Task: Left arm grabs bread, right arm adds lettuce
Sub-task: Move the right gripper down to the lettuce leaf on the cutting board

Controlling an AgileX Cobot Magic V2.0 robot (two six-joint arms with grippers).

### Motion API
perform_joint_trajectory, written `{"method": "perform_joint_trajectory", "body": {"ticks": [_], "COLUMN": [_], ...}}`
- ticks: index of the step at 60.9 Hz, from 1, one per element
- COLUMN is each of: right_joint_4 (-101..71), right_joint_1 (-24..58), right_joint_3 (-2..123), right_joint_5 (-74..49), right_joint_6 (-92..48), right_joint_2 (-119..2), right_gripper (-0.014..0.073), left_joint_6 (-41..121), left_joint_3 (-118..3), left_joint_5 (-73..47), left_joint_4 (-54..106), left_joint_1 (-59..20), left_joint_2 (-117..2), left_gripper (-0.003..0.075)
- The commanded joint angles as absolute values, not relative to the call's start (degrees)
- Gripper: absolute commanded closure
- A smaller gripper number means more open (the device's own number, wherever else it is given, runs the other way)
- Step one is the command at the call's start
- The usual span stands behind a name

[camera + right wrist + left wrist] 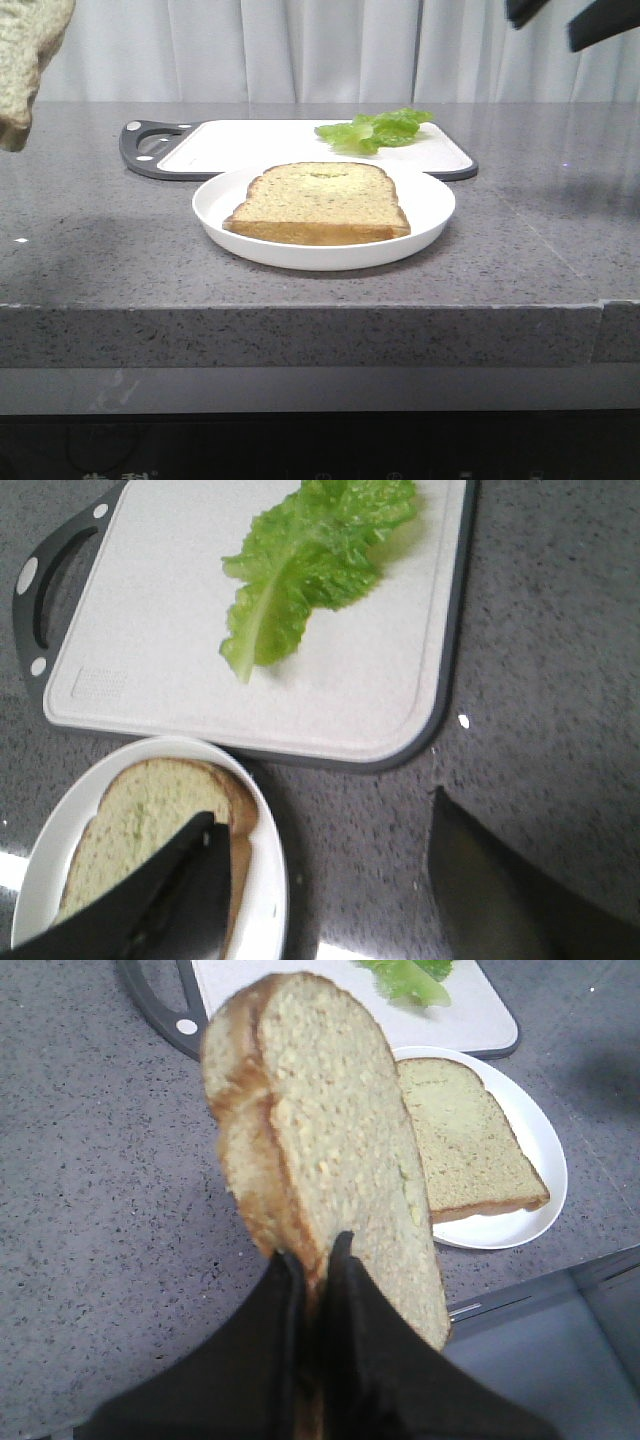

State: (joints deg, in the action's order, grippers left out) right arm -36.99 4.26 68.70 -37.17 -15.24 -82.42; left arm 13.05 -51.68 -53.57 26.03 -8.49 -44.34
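From the front, a white plate point(430, 215) sits on the grey counter point(540, 250) with 1 thin slice of toast point(322, 202) lying flat in it; just behind the plate lies a white cutting board point(250, 145) with a dark rim, and the lettuce point(378, 130) rests on the board's right end. The bread point(28, 60) hangs in the air at the top left corner, well apart from the plate, and a bit of the right arm point(600, 25) shows at the top right. In the left wrist view, the left gripper point(315, 1255) has its 2 black fingers point(285, 1290) pinched tight on the lower edge of the bread point(330, 1130), which stands on edge above the counter, the plate point(535, 1160) beyond it. In the right wrist view, the right gripper point(330, 850) hangs with its jaws spread wide and nothing between them, above the counter to the right of the plate point(265, 880) and the board point(340, 700), where the lettuce point(305, 565) lies flat
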Motion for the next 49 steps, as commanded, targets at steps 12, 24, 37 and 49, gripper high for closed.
{"method": "perform_joint_trajectory", "body": {"ticks": [12,24,37,49], "right_joint_4": [-41.06,-42.51,-43.26,-46.59], "right_joint_1": [4.05,4.05,4.05,4.24], "right_joint_3": [85.5,95.22,103.33,109.19], "right_joint_5": [-37.09,-38.77,-39.74,-41.62], "right_joint_6": [-16.9,-16.9,-16.9,-17.04], "right_joint_2": [-96.62,-105.85,-113.93,-119.77], "right_gripper": [0.0145,0.0145,0.0145,0.0145], "left_joint_6": [12.98,12.98,12.98,12.98], "left_joint_3": [-53.16,-53.16,-53.16,-53.16], "left_joint_5": [-50.24,-50.24,-50.24,-50.24], "left_joint_4": [27.63,27.63,27.73,27.73], "left_joint_1": [-8.35,-8.35,-8.35,-8.35], "left_joint_2": [-44.15,-44.15,-44.15,-44.15], "left_gripper": [0.0741,0.0741,0.0741,0.0741]}}
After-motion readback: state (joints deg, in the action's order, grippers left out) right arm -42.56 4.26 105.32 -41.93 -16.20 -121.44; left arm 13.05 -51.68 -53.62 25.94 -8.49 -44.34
